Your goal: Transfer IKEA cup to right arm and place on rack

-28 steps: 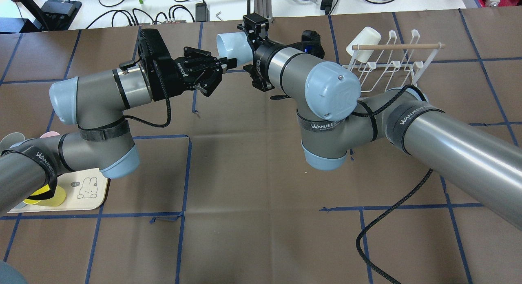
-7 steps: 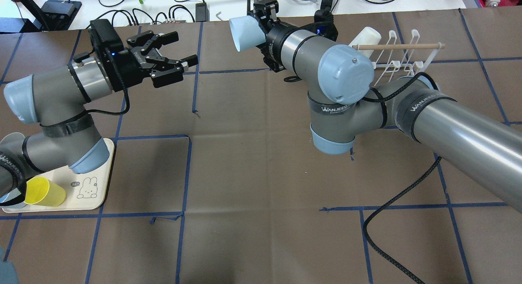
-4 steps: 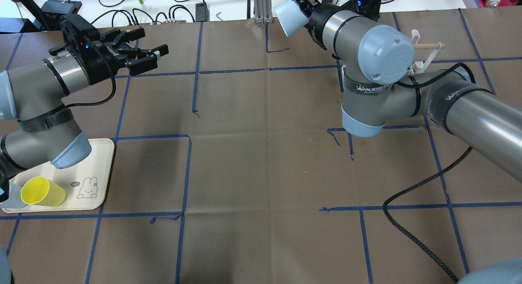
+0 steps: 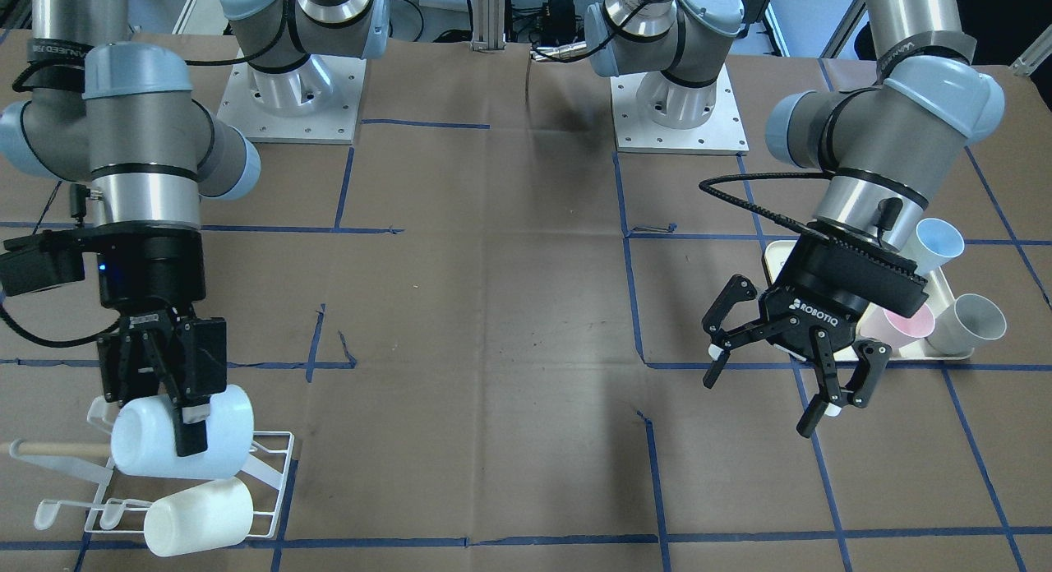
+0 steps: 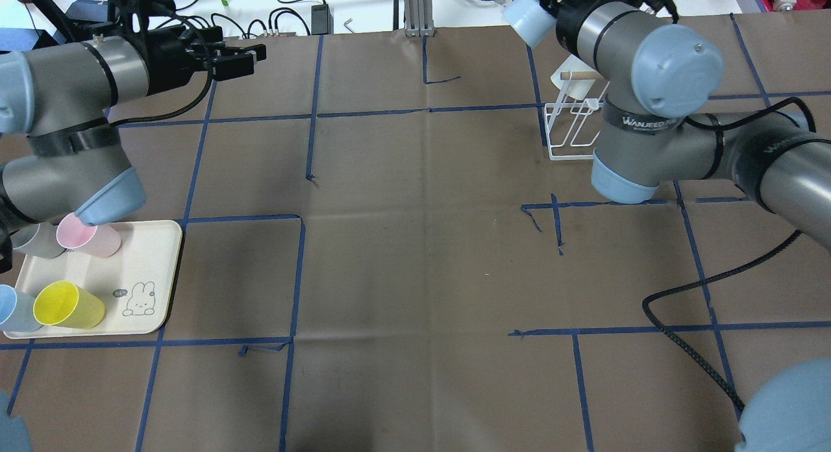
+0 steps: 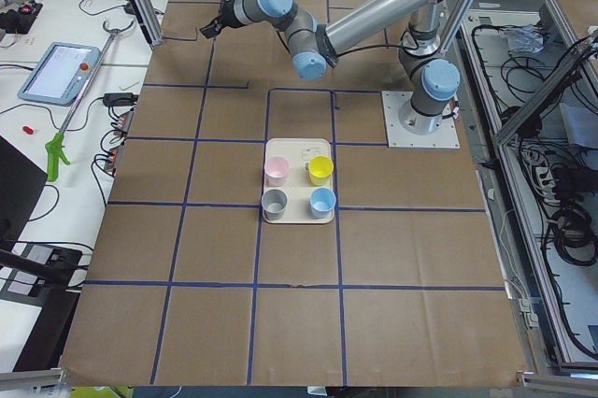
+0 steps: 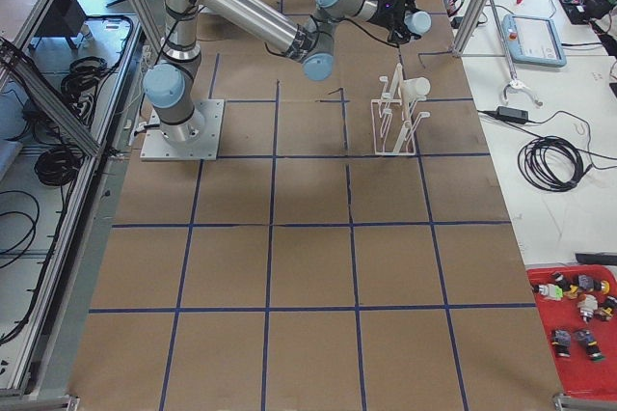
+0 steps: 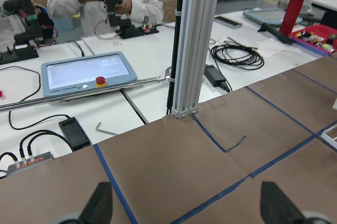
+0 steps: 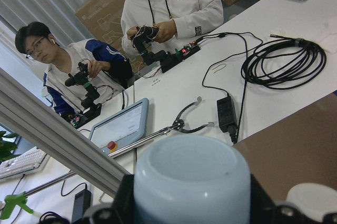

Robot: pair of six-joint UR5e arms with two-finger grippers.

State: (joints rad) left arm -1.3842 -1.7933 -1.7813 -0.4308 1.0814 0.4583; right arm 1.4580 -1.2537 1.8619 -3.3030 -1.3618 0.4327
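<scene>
Now the right pincer grips the pale blue IKEA cup just above the rack, the left pincer gaping empty far from it, and a misaligned lowering could knock the white cup on it or tip the light rack on the worktop.

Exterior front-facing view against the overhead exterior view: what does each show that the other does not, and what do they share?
Only the front-facing view plainly shows the right gripper shut on the pale blue cup by the rack, and the arms' base plates. Only the overhead view shows the yellow cup and the rabbit drawing on the tray. Both show the pale blue cup, the rack, the white cup on it, the tray and the open left gripper.
</scene>
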